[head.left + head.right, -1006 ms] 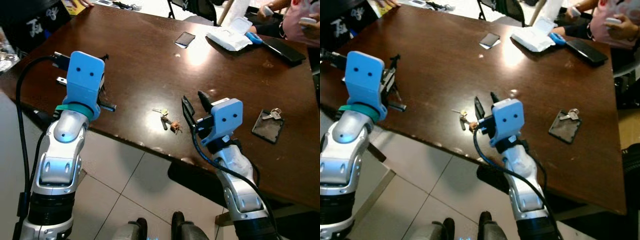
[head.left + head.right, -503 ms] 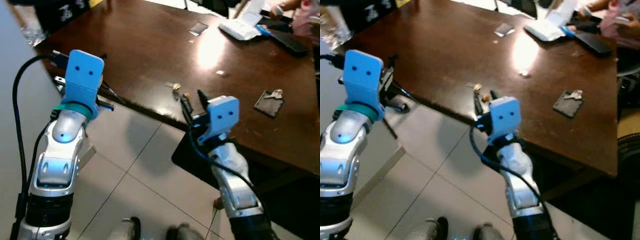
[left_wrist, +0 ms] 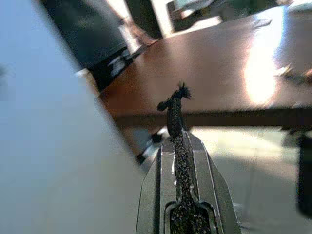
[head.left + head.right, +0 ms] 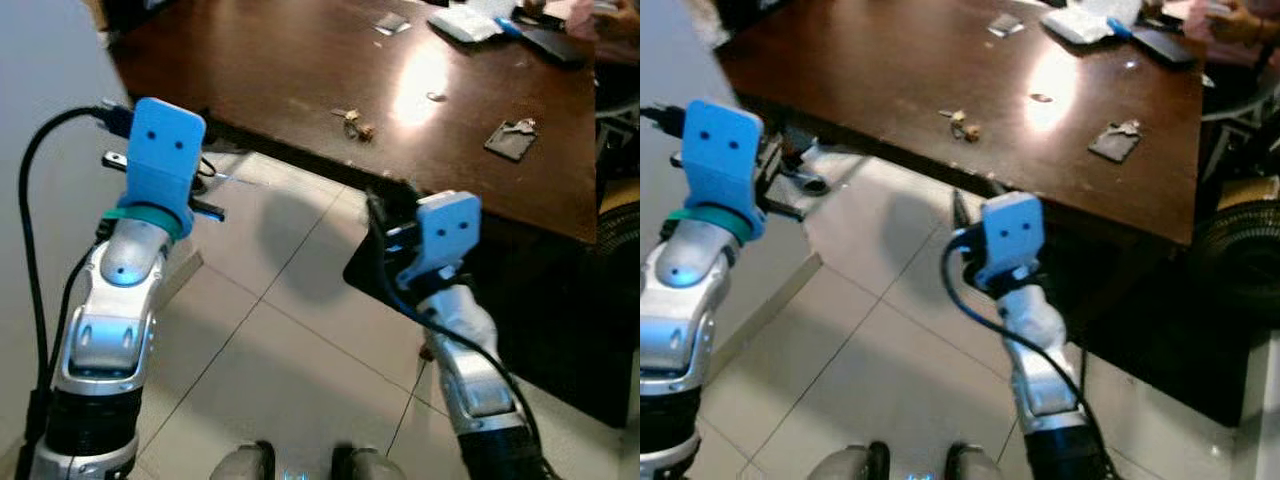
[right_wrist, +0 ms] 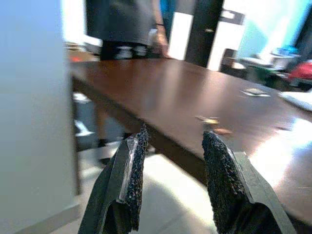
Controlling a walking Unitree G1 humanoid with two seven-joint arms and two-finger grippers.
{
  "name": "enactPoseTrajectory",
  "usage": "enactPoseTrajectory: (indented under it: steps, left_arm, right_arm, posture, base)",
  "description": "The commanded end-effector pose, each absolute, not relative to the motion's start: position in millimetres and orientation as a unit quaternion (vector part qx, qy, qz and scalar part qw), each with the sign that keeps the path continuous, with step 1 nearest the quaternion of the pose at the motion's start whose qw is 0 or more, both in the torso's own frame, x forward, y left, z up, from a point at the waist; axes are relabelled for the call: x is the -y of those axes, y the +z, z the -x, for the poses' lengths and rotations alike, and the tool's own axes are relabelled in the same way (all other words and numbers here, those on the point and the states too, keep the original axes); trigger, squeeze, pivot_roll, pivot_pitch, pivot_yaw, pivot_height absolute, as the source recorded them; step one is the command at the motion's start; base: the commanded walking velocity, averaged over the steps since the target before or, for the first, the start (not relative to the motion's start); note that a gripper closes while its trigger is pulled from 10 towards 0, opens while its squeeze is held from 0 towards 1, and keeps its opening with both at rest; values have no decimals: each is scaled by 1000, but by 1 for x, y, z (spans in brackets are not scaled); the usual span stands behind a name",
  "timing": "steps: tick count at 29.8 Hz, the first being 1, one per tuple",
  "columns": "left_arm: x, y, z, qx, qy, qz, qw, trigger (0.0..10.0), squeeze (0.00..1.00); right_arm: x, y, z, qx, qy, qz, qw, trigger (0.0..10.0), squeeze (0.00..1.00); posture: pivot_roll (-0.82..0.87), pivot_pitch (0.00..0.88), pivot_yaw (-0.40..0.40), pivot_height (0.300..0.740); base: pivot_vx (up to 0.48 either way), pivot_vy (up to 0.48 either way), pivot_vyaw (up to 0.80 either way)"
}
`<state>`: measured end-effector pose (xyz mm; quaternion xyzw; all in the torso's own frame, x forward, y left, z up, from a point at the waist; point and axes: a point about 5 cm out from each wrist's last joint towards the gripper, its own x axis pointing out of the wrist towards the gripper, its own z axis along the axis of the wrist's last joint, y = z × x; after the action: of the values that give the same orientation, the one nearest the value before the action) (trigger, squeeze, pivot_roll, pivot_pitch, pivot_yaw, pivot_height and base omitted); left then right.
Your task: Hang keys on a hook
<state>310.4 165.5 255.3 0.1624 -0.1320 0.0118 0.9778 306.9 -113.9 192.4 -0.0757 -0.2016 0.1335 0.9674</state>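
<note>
— One big brown table [image 4: 300, 60] takes up the far half of the scene, with pale floor tiles [image 4: 270, 360] in front of it. What's lying on it?

— Largest first: a white packet [image 4: 462, 25] at the far edge, a dark phone [image 4: 558, 45] beside it, a flat black pouch [image 4: 510, 140] with a key resting on it near the right edge, and a small dark card [image 4: 392, 24] far back. The keys [image 4: 352, 120] lie loose close to the near edge, apart from all of those.

— And the arms?

— Both are raised over the floor, short of the table. The left gripper [image 3: 174, 105] has its two black fingers pressed together with nothing between them. The right gripper [image 5: 173, 146] has its fingers parted by a clear gap, holding nothing, pointed toward the table's near edge.

— Anyone around?

— A person's arm [image 4: 1230, 18] rests at the far right corner.
</note>
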Motion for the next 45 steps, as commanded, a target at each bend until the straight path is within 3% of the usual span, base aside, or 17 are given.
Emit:
enactPoseTrajectory:
  steps: [1,8,39,45]
  left_arm:
    - [-166,252,-310,124,12,-164,978,10000,0]
    - [-163,252,-310,124,6,-166,978,10000,0]
    - [-160,253,-311,132,3,-169,977,10000,0]
    - [-160,254,-311,137,0,-171,976,10000,0]
  right_arm:
    - [117,192,-308,202,126,86,967,10000,0]
    - [118,193,-309,204,125,93,967,10000,0]
    - [119,192,-310,204,134,95,965,10000,0]
    - [119,194,-310,210,134,83,965,10000,0]
  posture:
    - [61,95,108,740]
    - [62,95,111,740]
    - [58,92,109,740]
    - [57,89,109,740]
  base:
    - [-345,0,0]
    - [-86,0,238]
    - [0,0,799]
    - [457,0,0]
